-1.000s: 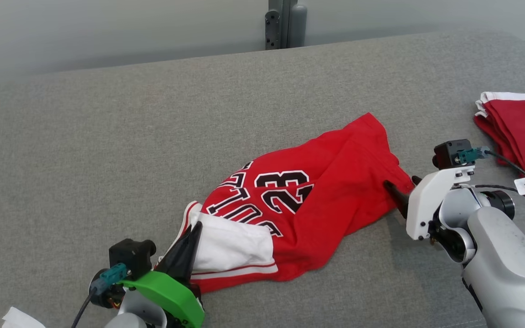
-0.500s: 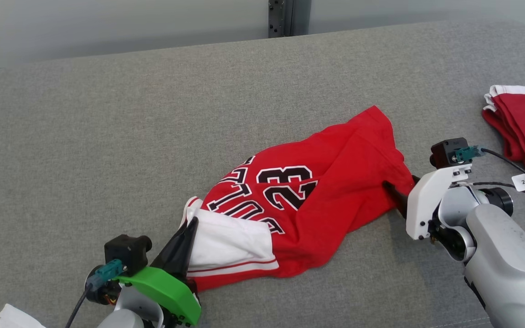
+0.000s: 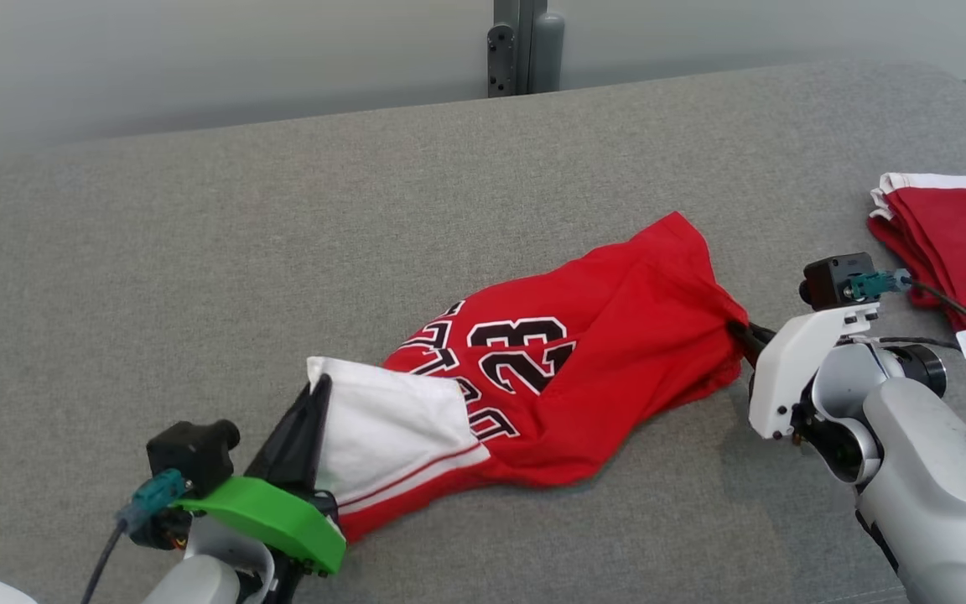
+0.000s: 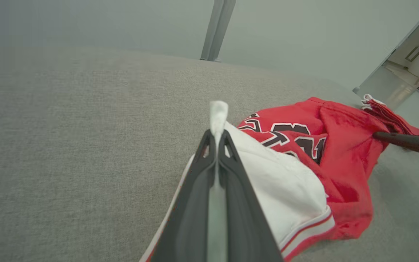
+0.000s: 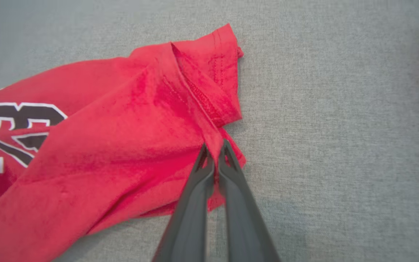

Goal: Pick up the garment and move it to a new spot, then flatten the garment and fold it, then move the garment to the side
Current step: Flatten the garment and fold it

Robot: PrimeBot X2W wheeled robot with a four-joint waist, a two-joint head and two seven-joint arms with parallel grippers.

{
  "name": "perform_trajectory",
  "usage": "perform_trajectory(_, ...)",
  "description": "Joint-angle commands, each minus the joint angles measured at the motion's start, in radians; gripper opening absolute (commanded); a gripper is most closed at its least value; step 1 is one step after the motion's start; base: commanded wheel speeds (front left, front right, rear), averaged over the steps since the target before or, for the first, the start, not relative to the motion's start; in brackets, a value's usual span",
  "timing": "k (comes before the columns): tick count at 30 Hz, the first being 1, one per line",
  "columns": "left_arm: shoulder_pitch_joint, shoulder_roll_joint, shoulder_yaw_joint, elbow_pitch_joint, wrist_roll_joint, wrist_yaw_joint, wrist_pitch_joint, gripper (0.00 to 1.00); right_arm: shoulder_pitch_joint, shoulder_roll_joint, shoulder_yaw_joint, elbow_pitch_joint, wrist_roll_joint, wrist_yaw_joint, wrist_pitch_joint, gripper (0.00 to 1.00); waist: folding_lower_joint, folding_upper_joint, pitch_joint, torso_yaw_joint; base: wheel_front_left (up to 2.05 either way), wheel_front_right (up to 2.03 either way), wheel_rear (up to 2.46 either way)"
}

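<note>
grey cushion (image 3: 198, 252) bears crumpled red jersey (image 3: 617, 335) pinched by left tool (image 4: 216, 134) and right tool (image 5: 215, 151).

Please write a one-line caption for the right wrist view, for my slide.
Right gripper shut on a fold of the red jersey, which lies on a grey fabric surface.

Soft, diffuse light was even throughout. Faint shadows lay under the shirt (image 3: 609, 361) and beside the right pincer (image 5: 215, 153). The left wrist view bowed and dimmed toward its corners, and each pincer's near end was blurred.
</note>
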Motion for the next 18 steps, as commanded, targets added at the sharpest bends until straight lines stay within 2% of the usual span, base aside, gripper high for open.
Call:
perform_trajectory(1, -0.021, 0.009, 0.02, -0.015, -0.016, 0.001, -0.013, 0.0, 0.014, -0.006, -0.013, -0.018, 0.021, 0.0, -0.005, 0.0, 0.0, 0.0, -0.022, -0.001, 0.0, 0.0, 0.0)
perform_trajectory(11, -0.238, 0.091, 0.119, -0.125, -0.061, -0.079, 0.032, 0.0, -0.028, 0.021, -0.143, -0.189, 0.145, 0.0, 0.019, 0.0, 0.0, 0.0, -0.105, -0.014, 0.0, 0.0, 0.0)
perform_trajectory(13, -0.312, 0.113, 0.114, -0.124, -0.033, -0.099, 0.058, 0.0, -0.045, 0.034, -0.17, -0.217, 0.174, 0.0, 0.043, 0.0, 0.0, 0.0, -0.11, -0.014, 0.0, 0.0, 0.0)
perform_trajectory(18, -0.485, 0.12, 0.077, -0.066, 0.001, -0.152, 0.108, 0.0, -0.106, 0.033, -0.196, -0.25, 0.164, 0.0, 0.084, 0.0, 0.0, 0.0, -0.108, -0.024, 0.0, 0.0, 0.0)
